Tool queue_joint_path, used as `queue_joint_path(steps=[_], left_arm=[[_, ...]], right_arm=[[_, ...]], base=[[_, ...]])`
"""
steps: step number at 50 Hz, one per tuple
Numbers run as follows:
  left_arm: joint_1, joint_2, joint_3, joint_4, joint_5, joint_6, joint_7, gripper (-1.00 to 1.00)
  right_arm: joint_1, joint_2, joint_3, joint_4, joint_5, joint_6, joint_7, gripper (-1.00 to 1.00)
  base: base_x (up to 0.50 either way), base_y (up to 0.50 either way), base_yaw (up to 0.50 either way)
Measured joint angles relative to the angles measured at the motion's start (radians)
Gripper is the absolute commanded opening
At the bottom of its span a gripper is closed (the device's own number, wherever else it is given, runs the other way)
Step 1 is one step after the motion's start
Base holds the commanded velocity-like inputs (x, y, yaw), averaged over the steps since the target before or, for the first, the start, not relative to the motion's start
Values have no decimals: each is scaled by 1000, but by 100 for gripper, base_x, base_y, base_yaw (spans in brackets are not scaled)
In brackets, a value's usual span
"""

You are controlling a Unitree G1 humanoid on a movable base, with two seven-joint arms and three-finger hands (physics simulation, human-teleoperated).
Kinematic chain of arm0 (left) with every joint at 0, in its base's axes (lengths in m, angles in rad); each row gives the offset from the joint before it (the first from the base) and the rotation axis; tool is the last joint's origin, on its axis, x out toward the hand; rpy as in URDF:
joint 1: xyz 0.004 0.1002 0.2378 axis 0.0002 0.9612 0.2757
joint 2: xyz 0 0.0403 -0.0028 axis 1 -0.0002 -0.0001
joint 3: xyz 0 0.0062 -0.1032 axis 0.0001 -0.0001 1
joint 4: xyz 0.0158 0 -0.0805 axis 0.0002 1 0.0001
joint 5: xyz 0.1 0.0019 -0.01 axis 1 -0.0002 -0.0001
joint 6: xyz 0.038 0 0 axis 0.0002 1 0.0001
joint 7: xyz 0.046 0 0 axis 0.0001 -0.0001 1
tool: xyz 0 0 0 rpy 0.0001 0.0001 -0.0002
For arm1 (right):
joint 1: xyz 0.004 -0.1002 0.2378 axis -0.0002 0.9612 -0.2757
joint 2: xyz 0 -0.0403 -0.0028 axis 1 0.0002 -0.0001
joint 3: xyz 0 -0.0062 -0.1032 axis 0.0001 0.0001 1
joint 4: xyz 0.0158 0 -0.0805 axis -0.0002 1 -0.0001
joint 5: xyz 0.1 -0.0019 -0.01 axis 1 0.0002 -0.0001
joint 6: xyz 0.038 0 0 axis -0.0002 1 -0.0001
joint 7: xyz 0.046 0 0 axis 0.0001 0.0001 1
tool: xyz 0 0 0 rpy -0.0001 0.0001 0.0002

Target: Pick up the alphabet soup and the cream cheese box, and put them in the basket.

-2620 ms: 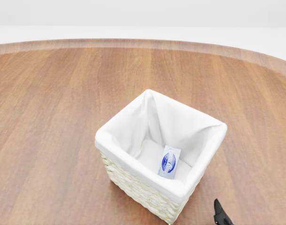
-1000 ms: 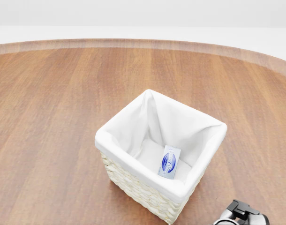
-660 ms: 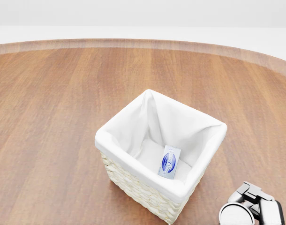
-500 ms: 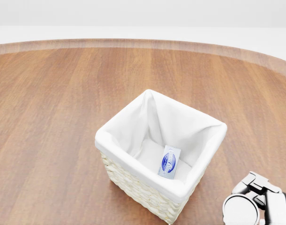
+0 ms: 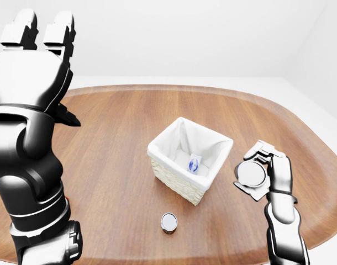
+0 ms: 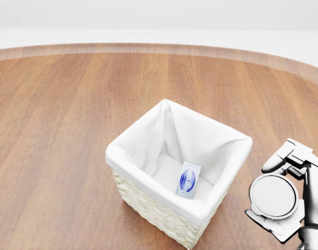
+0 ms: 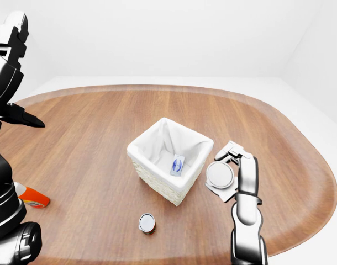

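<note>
The wooden desk [image 5: 113, 165] is carrying a white-lined wicker basket [image 6: 148, 200] near its middle. The left hand [image 5: 33, 61] is hanging raised at the left-eye view's left, fingers released and grasping nothing. The right hand [image 6: 284, 195] is hovering just right of the basket, fingers clenched around the alphabet soup [image 6: 273, 196], its round end facing the camera. The cream cheese box [image 6: 188, 180] is leaning inside the basket. A second small can [image 5: 169, 222] is standing below the basket in the left-eye view. An orange object [image 7: 31, 196] is lying at the right-eye view's left edge.
</note>
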Motion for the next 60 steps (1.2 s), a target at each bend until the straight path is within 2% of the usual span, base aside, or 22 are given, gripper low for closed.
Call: queue_joint_path(steps=[12,17,29,40,60], left_arm=[[-1,0,-1,1,1,0,-1,100],[-2,0,-1,0,1,0,-2,100],[-3,0,-1,-1,-1,0,-1,100],[-2,-1,-1,1,-3,0,2,100],[-2,0,-1,-1,-6,0,2,100]], right_arm=[[-123,-44,31,-41,-24,100,-2,-100],[-174,-57,52,-65,-42,153,2,-100],[-326,-77,103,-48,-53,153,18,-100],[-475,-71,169,108,-31,153,18,-100],[-726,-17,253,418,-42,153,26,-100]], base=[[0,0,0],[0,0,0],[0,0,0],[0,0,0],[0,0,0]])
